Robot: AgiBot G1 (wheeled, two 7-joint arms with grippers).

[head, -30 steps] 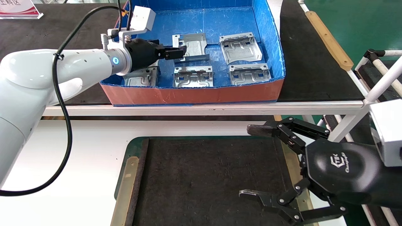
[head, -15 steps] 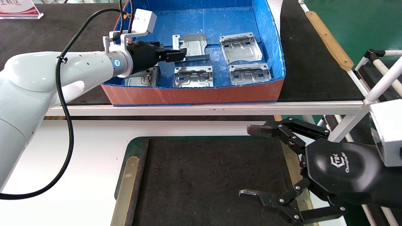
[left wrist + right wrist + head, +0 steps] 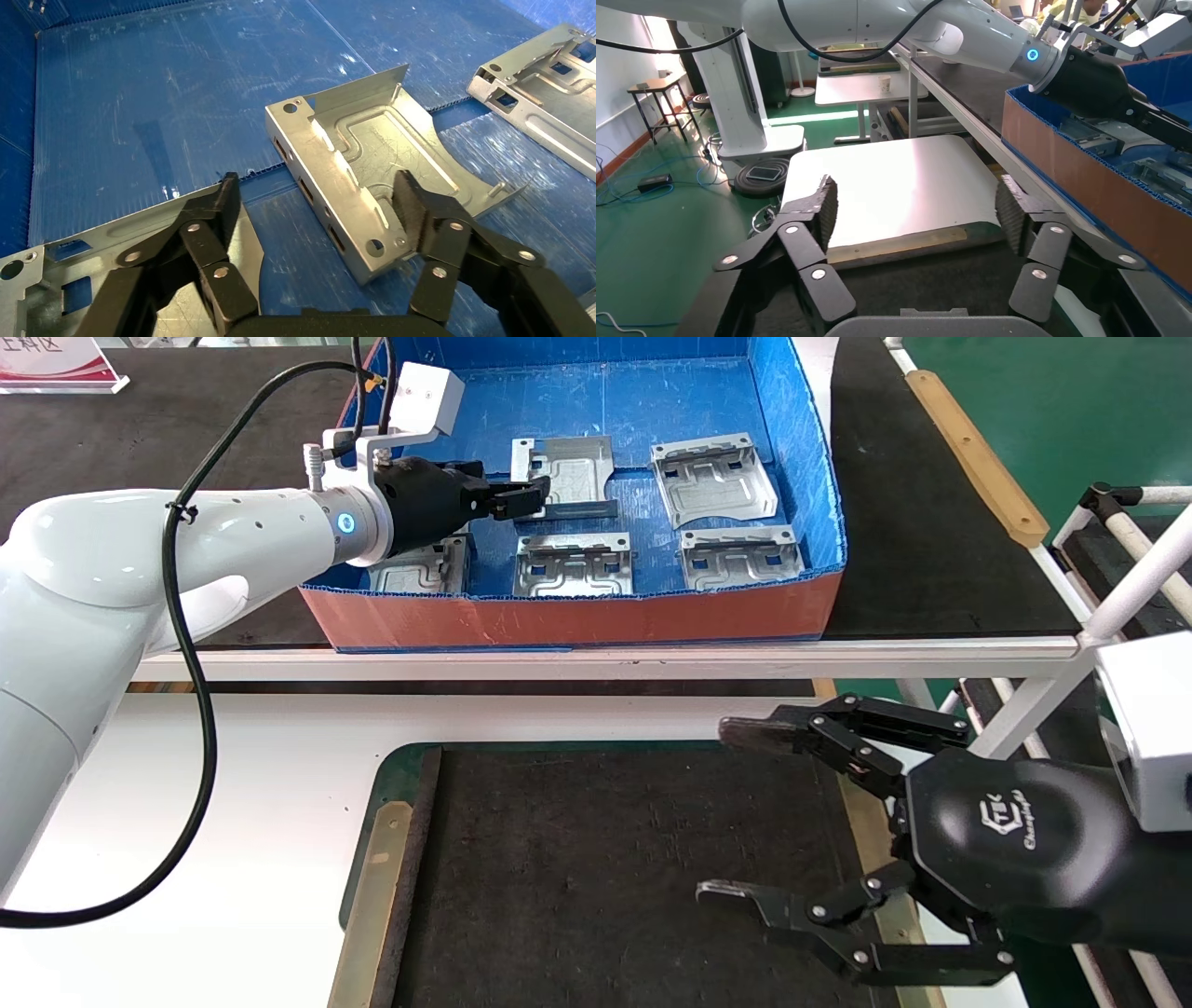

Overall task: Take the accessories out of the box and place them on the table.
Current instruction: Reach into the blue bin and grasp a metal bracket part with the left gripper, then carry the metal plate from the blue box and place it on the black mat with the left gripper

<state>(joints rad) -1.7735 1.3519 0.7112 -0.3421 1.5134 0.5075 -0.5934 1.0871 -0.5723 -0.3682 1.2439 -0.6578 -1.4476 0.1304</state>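
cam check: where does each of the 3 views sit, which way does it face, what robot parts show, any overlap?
Head: high, facing forward-down; blue box, table, both arms.
Left wrist: inside the box, over a tilted metal plate; left gripper open.
Right wrist: above the table, facing the left arm; right gripper open.
Shared: same plate in head view.

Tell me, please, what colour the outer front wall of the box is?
Orange-red, unlike the box's blue inside; the head view shows it best.
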